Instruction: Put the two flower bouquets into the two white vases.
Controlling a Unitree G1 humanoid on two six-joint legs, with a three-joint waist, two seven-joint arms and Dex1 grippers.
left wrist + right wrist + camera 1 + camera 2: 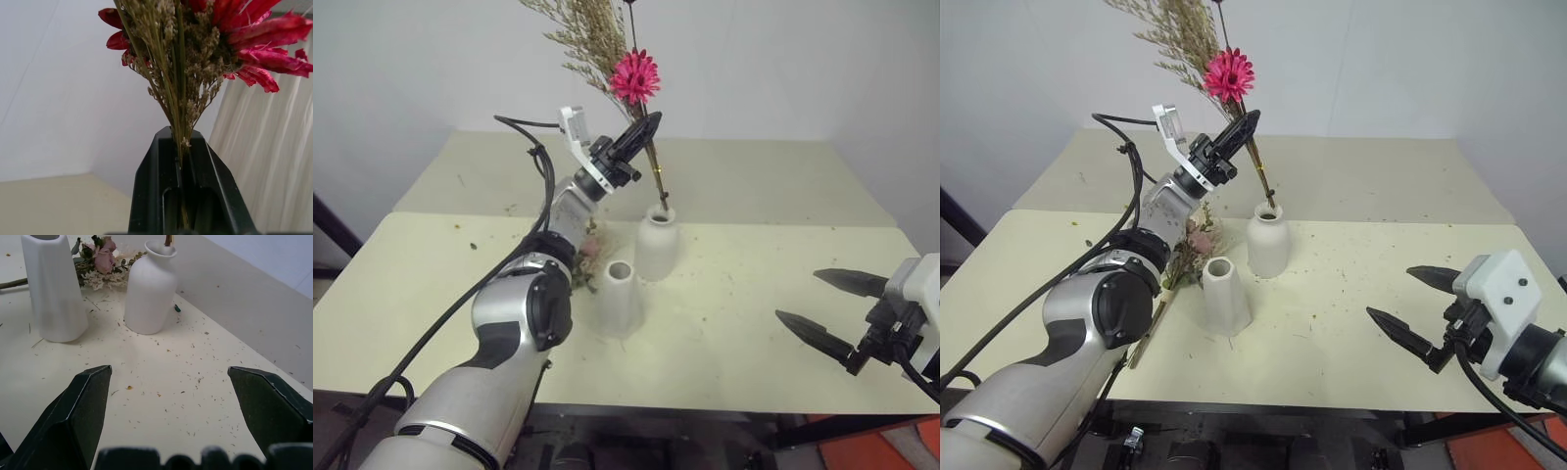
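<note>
Grass bouquet (628, 73): my left tool (642, 133) clamped its stems, tips inside the bottle vase (656, 245).
Rose bouquet (1197, 242): lay on tabletop (783, 294); tapered vase (619, 298) empty.
Right tool (827, 308): spread, empty.

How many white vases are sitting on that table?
2. The rounded vase stands mid-table with the grass bouquet stems in its neck; the slimmer vase stands just in front of it, nearer the robot, empty.
</note>
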